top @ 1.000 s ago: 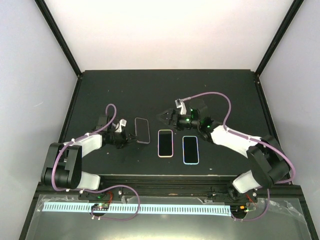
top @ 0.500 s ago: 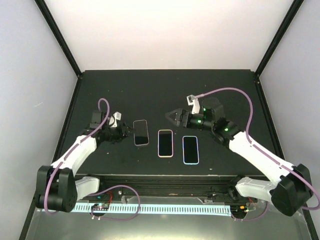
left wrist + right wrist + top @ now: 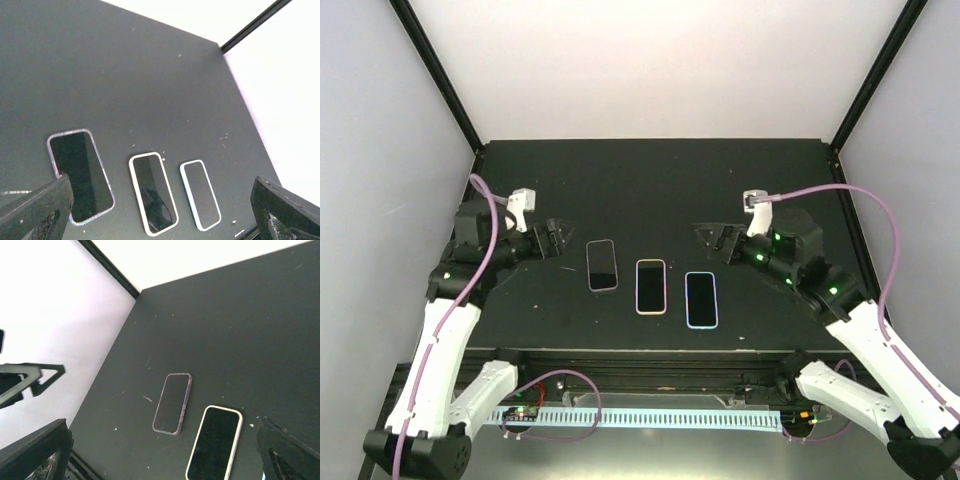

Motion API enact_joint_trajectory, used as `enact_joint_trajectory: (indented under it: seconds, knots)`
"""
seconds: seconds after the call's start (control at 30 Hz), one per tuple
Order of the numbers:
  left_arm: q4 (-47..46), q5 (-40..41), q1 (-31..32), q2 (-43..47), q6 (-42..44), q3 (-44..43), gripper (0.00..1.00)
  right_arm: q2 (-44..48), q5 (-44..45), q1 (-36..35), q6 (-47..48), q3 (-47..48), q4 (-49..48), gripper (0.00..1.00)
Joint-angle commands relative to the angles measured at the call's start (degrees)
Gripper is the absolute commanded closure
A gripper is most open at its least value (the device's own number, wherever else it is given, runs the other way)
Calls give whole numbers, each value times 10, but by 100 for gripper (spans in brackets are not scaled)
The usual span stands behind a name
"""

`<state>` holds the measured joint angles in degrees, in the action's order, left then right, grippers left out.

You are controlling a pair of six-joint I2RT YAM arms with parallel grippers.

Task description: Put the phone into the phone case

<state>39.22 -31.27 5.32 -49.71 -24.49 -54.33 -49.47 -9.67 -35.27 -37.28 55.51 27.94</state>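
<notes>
1. Nearest you, the blue-rimmed phone (image 3: 701,299) and, at its 10 o'clock, the white-rimmed phone (image 3: 651,286) lie flat and screen up. Neither has moved over the last second.
2. At the 10 o'clock of the white-rimmed one lies the phone (image 3: 80,170). Its dark screen is framed all round by the pale purple rim of the phone case (image 3: 70,133). A second ago it sat a little more skewed, with the left fingers pinched shut just beside it. Now nothing touches it.
3. The left gripper (image 3: 552,240) stands at the phone's 9 o'clock. It has let go, lifted and drawn back, and its jaws are spread as wide as they go, with nothing between them.
4. The right gripper (image 3: 712,240), at the blue-rimmed phone's 1 o'clock, has swung away toward 3 o'clock and risen off the table (image 3: 650,180). Its jaws are also fully apart and empty.
5. With both arms released and retreating, you can take the insertion as probably finished. These views do not show whether every corner of the case has snapped home, so check that edge before you call it done.
</notes>
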Motion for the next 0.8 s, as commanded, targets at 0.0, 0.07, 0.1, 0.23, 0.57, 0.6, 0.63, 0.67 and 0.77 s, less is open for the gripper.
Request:
enact_joint_trajectory:
  seconds: [0.0,0.07,0.1,0.23,0.57,0.6,0.63,0.67,0.77]
  knots:
    - [41,-13,-2,57,46,-41,1,38,63,1,32,38,72,0]
    - [33,-25,-2,87,46,-48,1,46,59,2,31,48,92,0]
    - [27,-32,-3,101,46,-49,1,49,57,2,29,52,100,0]
    - [-14,-59,-2,149,33,-25,1,58,40,2,20,47,110,0]
    - [-85,-112,-3,168,-2,78,1,64,16,2,-11,8,86,0]
    - [-89,-116,-3,169,-1,84,1,64,14,2,-11,8,85,0]
    - [-89,-116,-3,169,-1,84,1,64,15,2,-11,7,83,0]
    - [-87,-115,-3,169,0,83,1,63,17,2,-9,7,83,0]
    - [-86,-102,-2,170,-5,77,1,60,22,1,-8,11,83,0]
